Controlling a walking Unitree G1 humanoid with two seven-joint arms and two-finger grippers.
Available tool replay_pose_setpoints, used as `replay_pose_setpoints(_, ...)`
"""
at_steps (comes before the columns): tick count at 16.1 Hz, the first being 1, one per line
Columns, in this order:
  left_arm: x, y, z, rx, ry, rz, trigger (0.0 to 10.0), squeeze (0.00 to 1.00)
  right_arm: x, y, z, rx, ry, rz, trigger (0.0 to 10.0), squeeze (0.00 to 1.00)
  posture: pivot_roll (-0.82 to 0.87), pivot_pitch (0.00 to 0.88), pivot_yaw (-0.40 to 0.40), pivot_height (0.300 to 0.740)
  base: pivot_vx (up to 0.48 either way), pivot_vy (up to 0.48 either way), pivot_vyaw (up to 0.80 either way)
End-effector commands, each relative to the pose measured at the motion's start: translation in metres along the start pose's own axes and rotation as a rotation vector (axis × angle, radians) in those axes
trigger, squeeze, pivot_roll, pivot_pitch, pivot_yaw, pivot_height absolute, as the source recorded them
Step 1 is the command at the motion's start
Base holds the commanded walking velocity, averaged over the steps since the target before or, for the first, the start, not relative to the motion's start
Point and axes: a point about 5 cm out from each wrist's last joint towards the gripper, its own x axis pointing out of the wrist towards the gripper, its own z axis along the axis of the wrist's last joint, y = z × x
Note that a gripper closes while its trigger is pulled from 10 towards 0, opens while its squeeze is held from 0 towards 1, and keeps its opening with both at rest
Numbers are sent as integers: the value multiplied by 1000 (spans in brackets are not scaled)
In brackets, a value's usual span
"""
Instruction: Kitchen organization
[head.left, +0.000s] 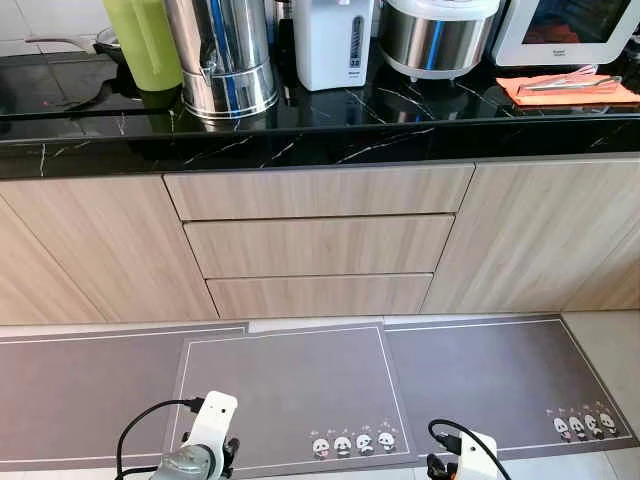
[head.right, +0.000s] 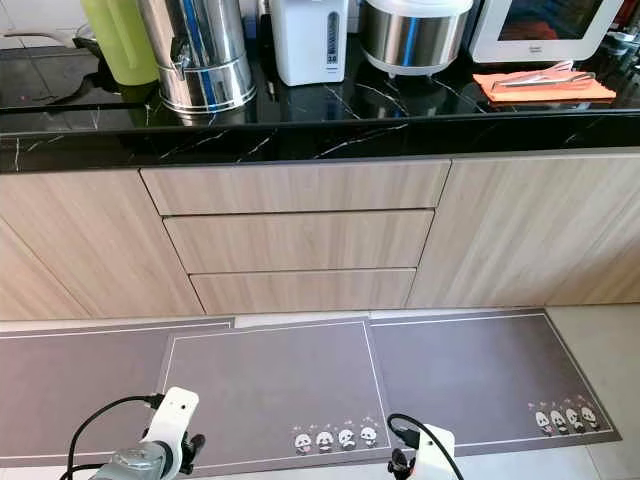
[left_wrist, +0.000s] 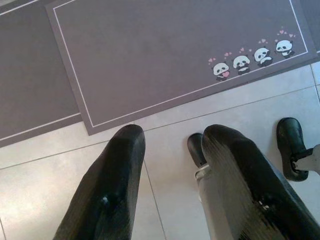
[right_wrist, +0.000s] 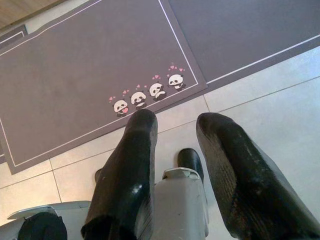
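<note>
- Black, ridged fingers of the left gripper (left_wrist: 172, 150) hang spread apart with nothing between them, pointing down at the pale floor tiles (left_wrist: 60, 170) just short of the grey panda mat (left_wrist: 165, 55).
- Black fingers of the right gripper (right_wrist: 175, 135) likewise stand parted and empty over the tiles, near the row of printed pandas (right_wrist: 147, 95); we read both arms as idle at the robot's sides.
- We judge that the step in hand is the approach: nothing is grasped yet, so we should square up to the three wooden drawers (head.left: 318, 240) and raise an arm only once close to the counter.
- The black marble countertop (head.left: 330, 130) carries whatever is to be organised, well apart from both grippers.
- Containers, left to right: a green jug (head.left: 145, 45), a steel urn with a spigot (head.left: 222, 55), a white electric kettle-pot (head.left: 333, 42), a steel rice cooker (head.left: 435, 35). We cannot tell their contents; the cooker's lid is shut.
- An orange mat (head.left: 565, 88) holds what look like metal tongs (head.left: 560, 82), before a white oven (head.left: 570, 30).
- The drawers are shut; their contents are hidden.
</note>
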Motion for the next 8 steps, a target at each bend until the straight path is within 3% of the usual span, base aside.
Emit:
replay_pose_setpoints(1,-2,4,-9,-24,24,12,10000,0,1,3,1,10,-5,2,10000,0,-85,0,24,740,0,0,0)
replay_pose_setpoints(8,-2,6,-6,-38,10,13,10000,0,4,11,16,-50,-58,48,10000,0,-90,0,18,740,0,0,0)
